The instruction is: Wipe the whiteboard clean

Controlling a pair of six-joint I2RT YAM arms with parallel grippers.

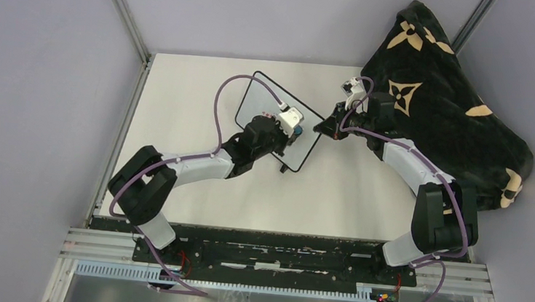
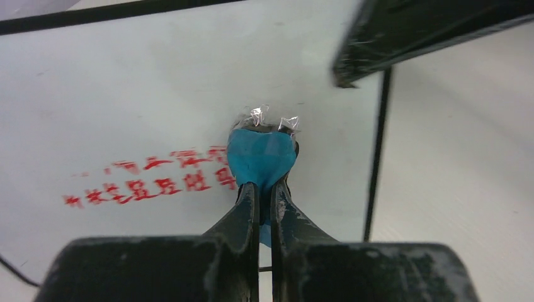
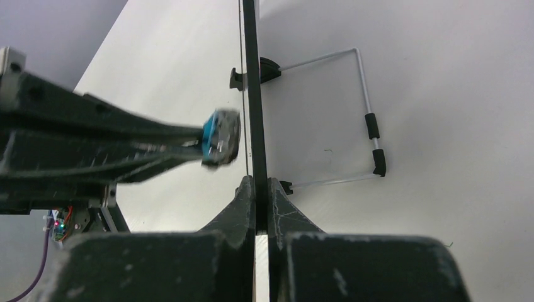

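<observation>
The whiteboard stands tilted at the table's middle back. My left gripper is shut on a blue eraser with a clear wrapper and presses it on the board face. The eraser sits at the right end of two rows of red handwriting. My right gripper is shut on the board's right edge; the wrist view shows its jaws pinching the black frame. The eraser also shows there, left of the frame. The board's wire stand rests on the table behind it.
A black blanket with beige flower patterns is heaped at the back right, close behind my right arm. Grey walls close the table at the left, back and right. The right gripper's finger crosses the top right of the left wrist view.
</observation>
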